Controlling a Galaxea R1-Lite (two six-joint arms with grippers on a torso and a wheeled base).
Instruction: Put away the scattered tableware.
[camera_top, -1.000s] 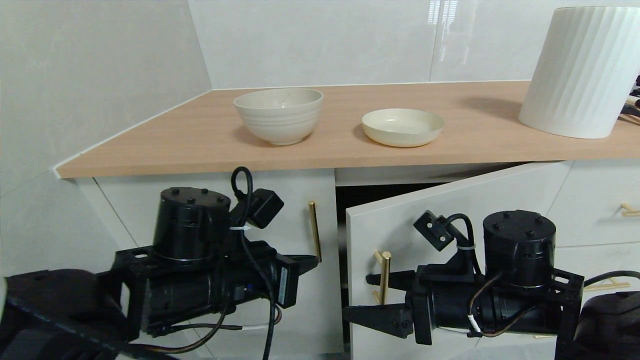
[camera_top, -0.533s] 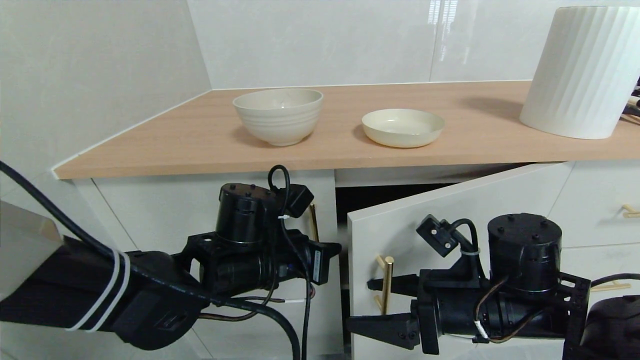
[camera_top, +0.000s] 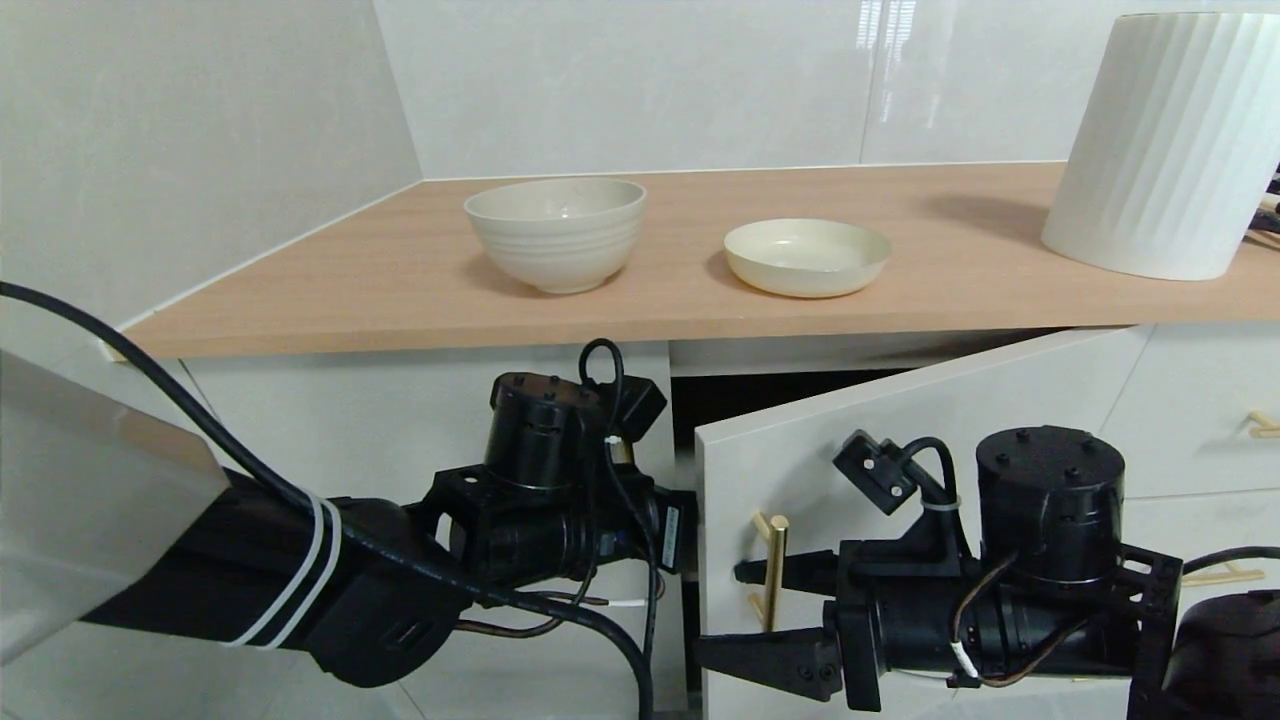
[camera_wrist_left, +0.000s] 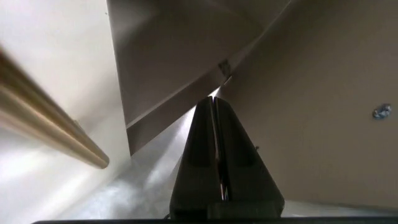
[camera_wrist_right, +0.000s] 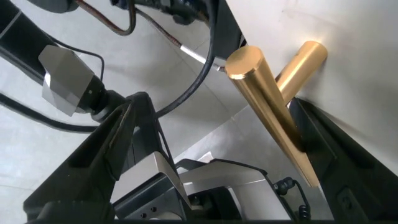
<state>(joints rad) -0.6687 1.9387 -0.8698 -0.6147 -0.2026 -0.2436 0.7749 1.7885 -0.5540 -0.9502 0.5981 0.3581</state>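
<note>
Left end effector (camera_wrist_left: 213, 102), clenched, has pushed forward below the bowl (camera_top: 555, 232); right end effector (camera_top: 722, 610), released, straddles the door handle (camera_top: 772, 565).

The bowl (camera_top: 555, 232) is off-white with faint ridged bands round its side; the dish (camera_top: 806, 256) is plain pale cream. The counter (camera_top: 350, 290) is light brown with fine wood grain. The cylinder (camera_top: 1165, 140) at its right edge is white with vertical ribs. The doors (camera_top: 900, 430) are glossy white, their handles (camera_top: 771, 570) brass. The wall (camera_top: 640, 80) is pale grey tile. The left gripper (camera_wrist_left: 214, 102) and right gripper (camera_top: 718, 610) are black; the left arm (camera_top: 380, 590) is black with two white bands.
</note>
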